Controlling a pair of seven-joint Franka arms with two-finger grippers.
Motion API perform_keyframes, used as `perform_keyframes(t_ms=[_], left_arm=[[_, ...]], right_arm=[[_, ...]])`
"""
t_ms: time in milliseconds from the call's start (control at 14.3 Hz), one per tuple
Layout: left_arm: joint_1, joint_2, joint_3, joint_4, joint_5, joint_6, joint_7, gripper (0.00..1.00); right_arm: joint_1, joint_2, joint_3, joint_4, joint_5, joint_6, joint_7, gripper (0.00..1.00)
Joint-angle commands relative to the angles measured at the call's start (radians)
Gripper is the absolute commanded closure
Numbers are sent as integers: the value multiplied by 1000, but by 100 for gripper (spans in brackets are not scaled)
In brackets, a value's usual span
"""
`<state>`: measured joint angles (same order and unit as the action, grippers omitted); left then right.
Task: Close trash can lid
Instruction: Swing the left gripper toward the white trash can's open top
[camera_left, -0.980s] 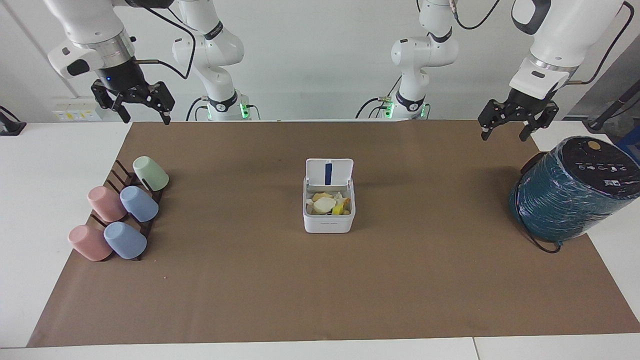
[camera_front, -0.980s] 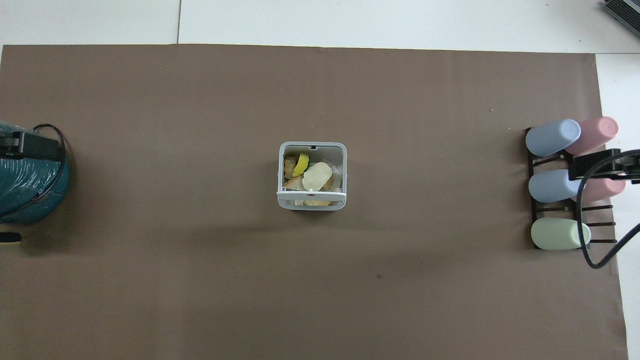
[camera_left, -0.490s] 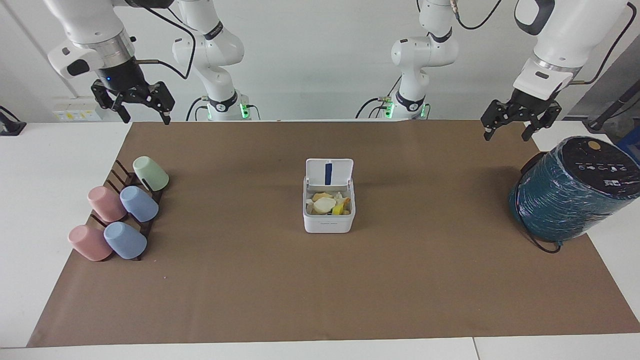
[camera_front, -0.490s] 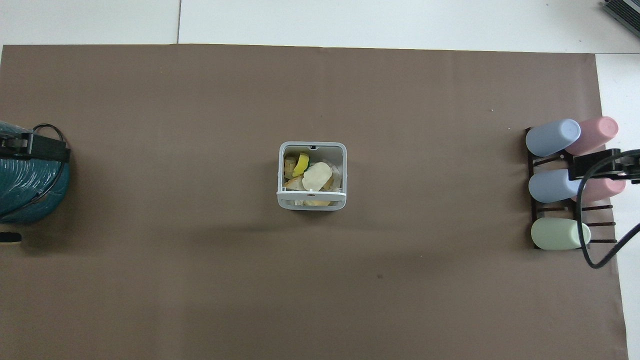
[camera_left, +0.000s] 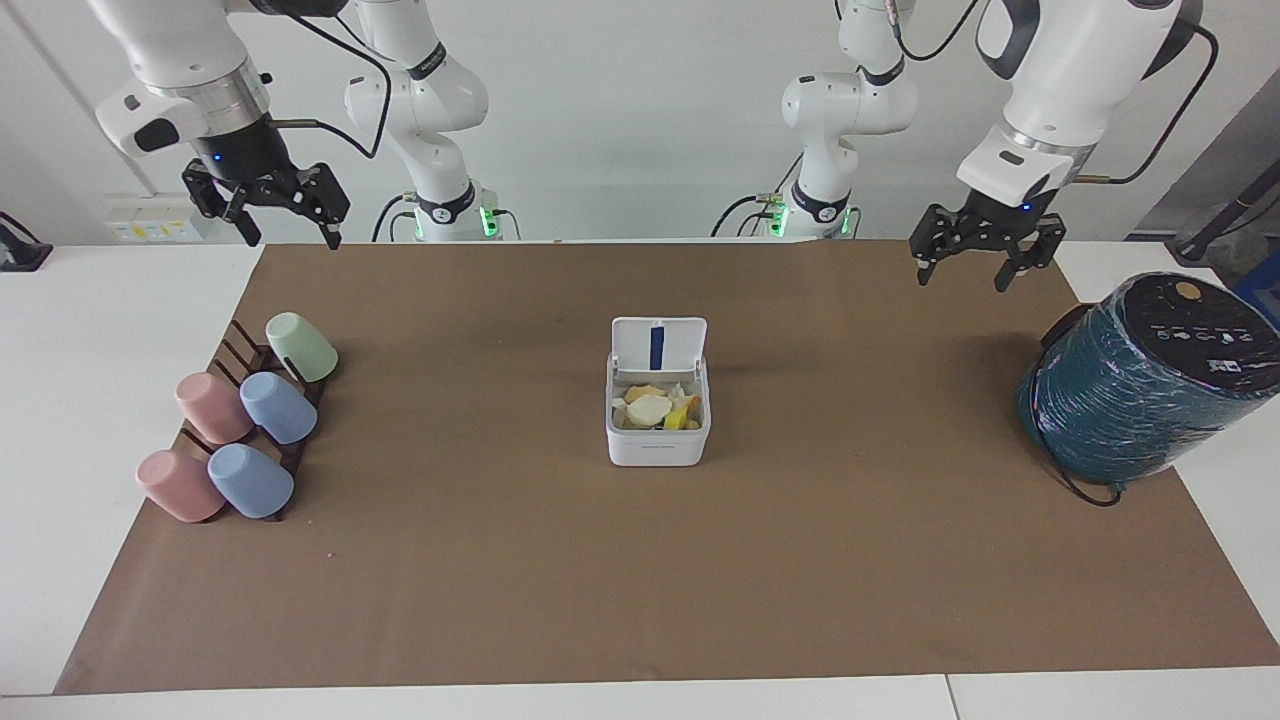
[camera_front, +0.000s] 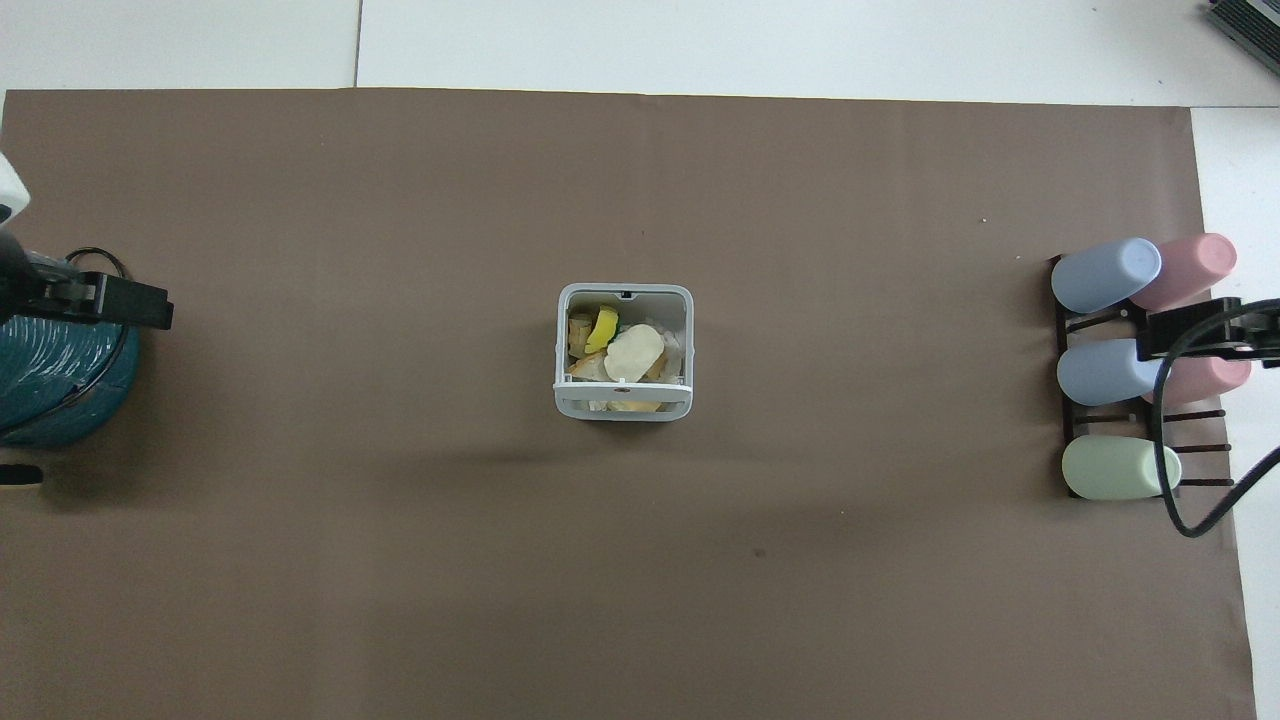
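Trash can (camera_left: 658, 427) sits mid-table (camera_left: 640, 590) on the brown mat (camera_left: 800, 560), well apart from both arms. Lid (camera_left: 658, 346) is up, standing roughly vertical on the hinge at the edge nearer the robots, blue stripe on its underside showing in the facing view; from overhead it reads only as a thin white edge (camera_front: 622, 385). Can (camera_front: 623, 296) is full of scraps (camera_left: 655, 408), pale and yellow pieces, uncovered. Left tool (camera_left: 976, 248) hangs in the air over the mat's robot-side edge, toward the left arm's end, fingers spread wide, holding nothing; in the overhead view only a dark part of it (camera_front: 120, 300) shows, by the teal cylinder. Right tool (camera_left: 283, 214) hangs over the mat corner at the right arm's end, fingers also spread wide, empty, waiting. Teal-wrapped cylinder with black top (camera_left: 1140, 380) stands upright at the left arm's end. Cup rack (camera_left: 262, 400) with five pastel cups (camera_left: 278, 408) is at the right arm's end. Nothing touches the can or lid.
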<state>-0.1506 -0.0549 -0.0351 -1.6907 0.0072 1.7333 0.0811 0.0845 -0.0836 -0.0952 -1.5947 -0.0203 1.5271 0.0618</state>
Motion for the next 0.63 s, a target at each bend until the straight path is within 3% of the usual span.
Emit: perform_keyframes(t_ms=[0,420,560], left_arm=[[-104,-68,11,-116,20,96,-9,0],[-306,-120,11,-219,20,176,-243,0],[-371,-140,11,-250,20,184,-303,52]], right_arm=[[-6,-18,0,-10,20,-16,-23,0],[-6,-18,0,-10,20,-16,-22,0],[-6,-18,2,-10,20,-16,-23,0]])
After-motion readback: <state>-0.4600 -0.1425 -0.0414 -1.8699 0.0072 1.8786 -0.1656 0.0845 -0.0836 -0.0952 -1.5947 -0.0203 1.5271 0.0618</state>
